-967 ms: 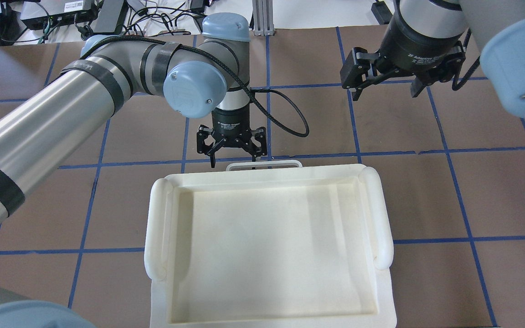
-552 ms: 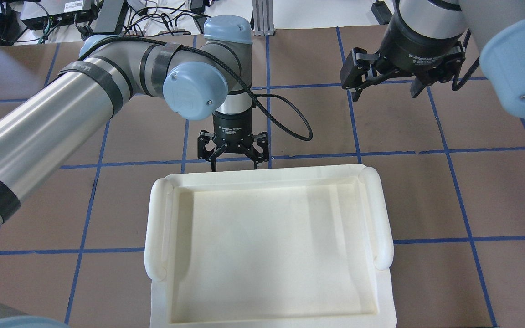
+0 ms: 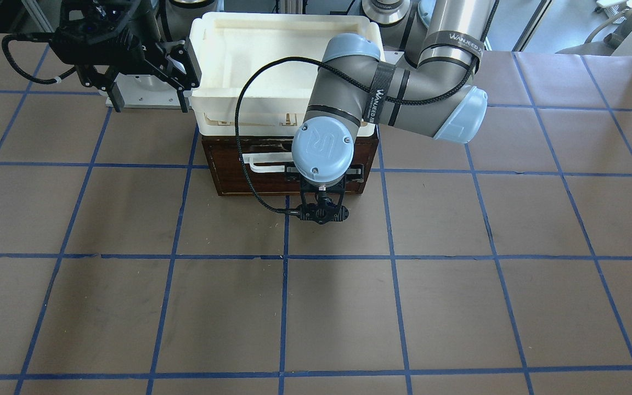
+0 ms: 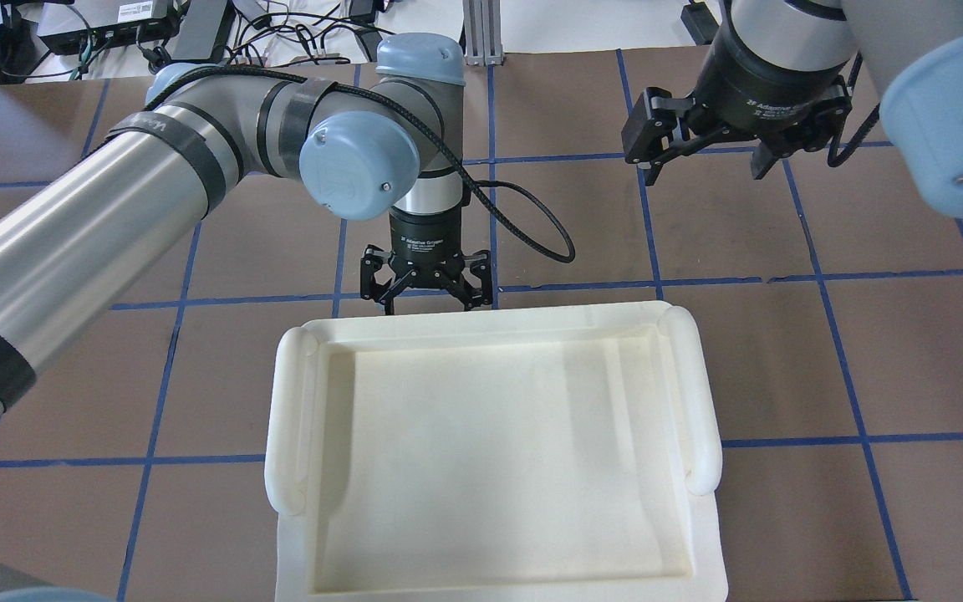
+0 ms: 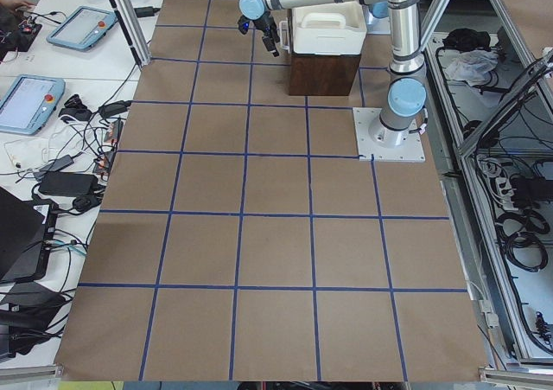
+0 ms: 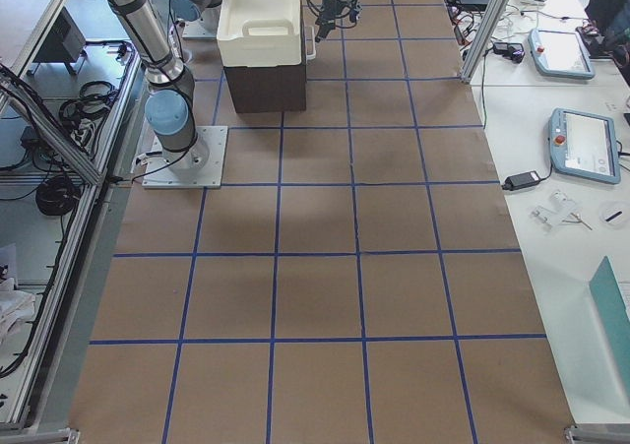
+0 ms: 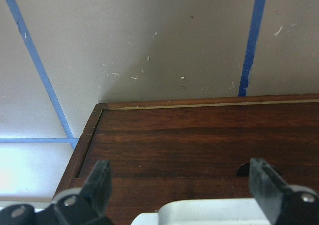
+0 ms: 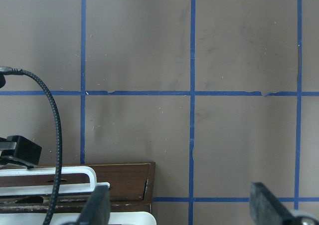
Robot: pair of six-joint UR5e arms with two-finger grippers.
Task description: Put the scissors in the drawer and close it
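Brown paper covers the table (image 4: 72, 368), matte and scuffed, cut into squares by blue tape lines; black boxes and tangled cables (image 4: 114, 25) sit past its far edge. Reading the overhead view from the left, you've got the left arm (image 4: 114, 209), a smooth silver tube with blue-grey joint caps, reaching in to mid-table, with a braided black cable (image 4: 532, 217) looping off its wrist. The left gripper (image 4: 428, 299) points down just past the far rim of the white tray (image 4: 285, 418), with its black fingers (image 7: 98, 182) spread apart and nothing between the pads. In its wrist view the fingers straddle the white bar handle (image 3: 269, 158); you can't tell if they touch it. The drawer (image 3: 228, 181) is under the tray, its glossy, grained dark brown wood front facing the operators' side and looking flush with the cabinet (image 6: 266, 90). The tray is cream moulded plastic, rectangular, with rolled rims on its sides, and it blocks your overhead look at the drawer. The blue wrist cap hides part of the drawer front in the front-facing view. Furthest right, the right gripper (image 4: 705, 171) hangs high over bare paper, well apart from the tray, with its fingers wide apart and holding nothing.
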